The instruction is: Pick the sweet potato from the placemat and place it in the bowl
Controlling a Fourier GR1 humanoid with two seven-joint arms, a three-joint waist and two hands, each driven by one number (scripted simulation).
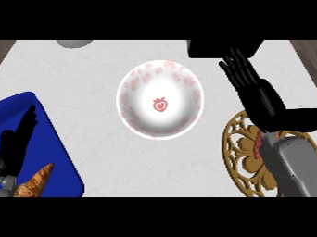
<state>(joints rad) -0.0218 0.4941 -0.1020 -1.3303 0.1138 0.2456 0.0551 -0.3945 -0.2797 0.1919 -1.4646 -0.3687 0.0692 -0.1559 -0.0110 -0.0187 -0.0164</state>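
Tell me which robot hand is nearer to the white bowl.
Right. The right robot hand is just beside the bowl on its right, fingers straight. The left robot hand rests farther off at the lower left, over the blue mat.

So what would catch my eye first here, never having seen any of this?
Probably the white bowl in the middle of the pale counter, speckled pink with a little red strawberry at its centre. Next, the right hand, black, stretching up past the bowl's right side above a round gold placemat. At lower left, the left hand rests over a bright blue mat.
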